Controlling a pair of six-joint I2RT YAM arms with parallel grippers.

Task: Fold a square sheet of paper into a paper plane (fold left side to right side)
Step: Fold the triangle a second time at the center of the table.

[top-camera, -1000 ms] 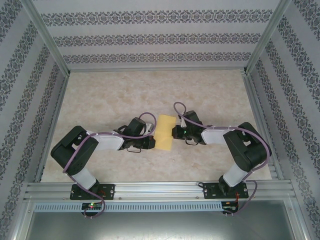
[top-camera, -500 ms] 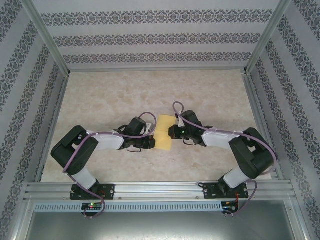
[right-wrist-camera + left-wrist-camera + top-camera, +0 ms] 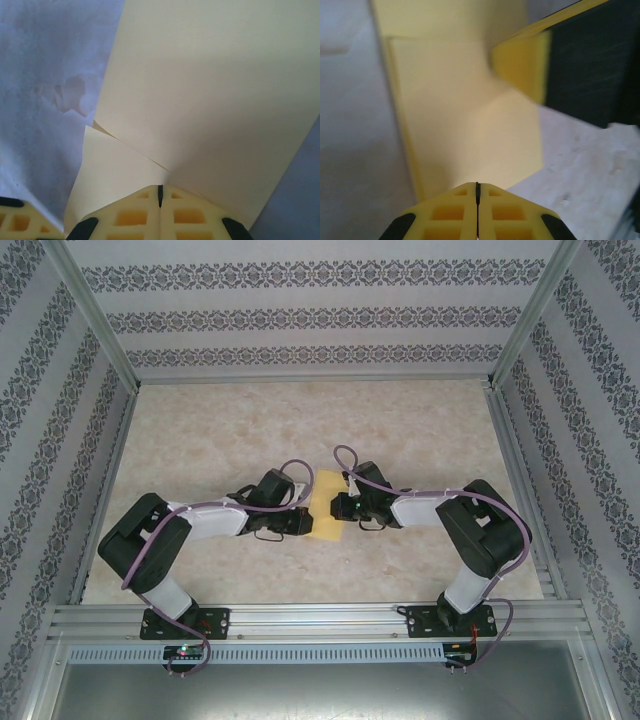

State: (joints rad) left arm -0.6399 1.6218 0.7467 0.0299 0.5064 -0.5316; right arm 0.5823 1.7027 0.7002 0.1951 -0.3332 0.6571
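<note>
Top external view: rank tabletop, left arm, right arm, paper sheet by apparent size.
1. tabletop
2. left arm and right arm: look alike, not ranked
3. paper sheet, partly covered

Far half of beige marbled worktop [image 3: 300, 420] open, plenty rm. Centre tight: left end effector [image 3: 306, 524] & right end effector [image 3: 340, 508] close together over thin yellow-orange paper sheet [image 3: 326, 530]. Patterned walls [image 3: 60, 420] box sides.
</note>
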